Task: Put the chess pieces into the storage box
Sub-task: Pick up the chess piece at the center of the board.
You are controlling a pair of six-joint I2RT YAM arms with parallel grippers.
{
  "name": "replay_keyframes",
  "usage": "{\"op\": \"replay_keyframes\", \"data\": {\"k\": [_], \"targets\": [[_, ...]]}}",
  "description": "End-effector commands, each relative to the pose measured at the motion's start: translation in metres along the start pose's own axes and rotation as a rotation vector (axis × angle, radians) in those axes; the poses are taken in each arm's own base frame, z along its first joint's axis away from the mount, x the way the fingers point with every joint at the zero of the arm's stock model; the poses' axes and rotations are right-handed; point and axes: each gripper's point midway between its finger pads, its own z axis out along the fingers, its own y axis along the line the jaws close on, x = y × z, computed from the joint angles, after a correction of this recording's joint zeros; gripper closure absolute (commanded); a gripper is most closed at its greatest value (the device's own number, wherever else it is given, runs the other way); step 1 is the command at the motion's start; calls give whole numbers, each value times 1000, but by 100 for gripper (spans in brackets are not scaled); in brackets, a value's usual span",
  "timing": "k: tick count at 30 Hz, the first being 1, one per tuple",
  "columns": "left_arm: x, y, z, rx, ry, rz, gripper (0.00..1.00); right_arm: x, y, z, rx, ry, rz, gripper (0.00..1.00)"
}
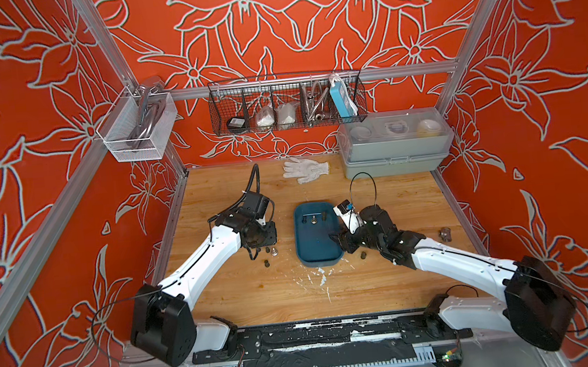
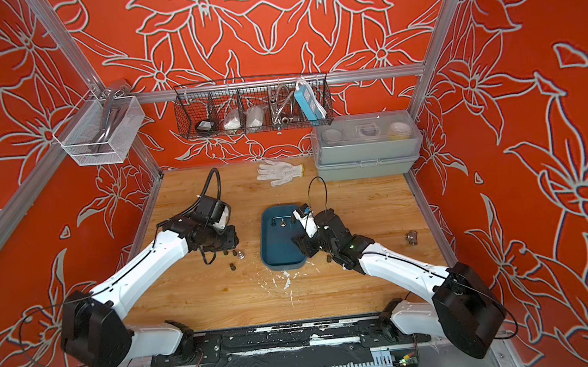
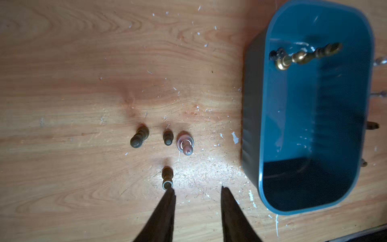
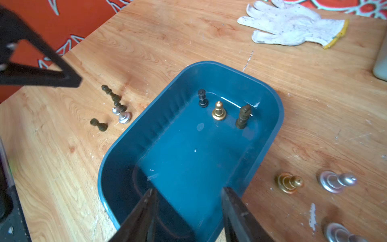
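Observation:
The storage box [image 1: 314,241] [image 4: 188,146] is a shallow teal tray at mid-table. Three chess pieces stand at its far end: a dark one [image 4: 202,98], a gold one [image 4: 218,113] and an olive one [image 4: 244,117]. Left of the box stand three dark pieces [image 3: 139,138] [image 3: 168,137] [image 3: 167,178] and a silver one [image 3: 185,143]. My left gripper [image 3: 198,189] [image 1: 259,246] hovers over them, open and empty, one fingertip by the nearest dark piece. My right gripper [image 4: 189,190] [image 1: 338,240] is open and empty over the box's near end. A gold piece [image 4: 289,182] and silver pieces [image 4: 337,181] lie right of the box.
A white glove [image 1: 305,168] lies at the back of the wooden table. A grey lidded box [image 1: 393,145] fills the back right corner, wire baskets [image 1: 286,102] hang above. A metal fitting [image 1: 445,234] sits at the right edge. A dark piece [image 1: 363,256] stands under my right arm.

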Motion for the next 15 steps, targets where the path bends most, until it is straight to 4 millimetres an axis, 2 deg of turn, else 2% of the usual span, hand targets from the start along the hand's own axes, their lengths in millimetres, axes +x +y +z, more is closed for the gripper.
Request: {"op": "replay_keyframes", "data": {"k": [1, 6, 10, 15], "targets": [[8, 4, 6, -41, 56, 24, 64, -19, 11, -11, -33, -138, -89, 46], [6, 0, 22, -82, 98, 52, 66, -21, 7, -19, -3, -193, -103, 46], [10, 1, 32, -107, 127, 59, 71, -19, 0, -18, 38, -185, -99, 46], [11, 5, 44, -139, 144, 64, 71, -18, -3, -16, 57, -182, -91, 46]]}}
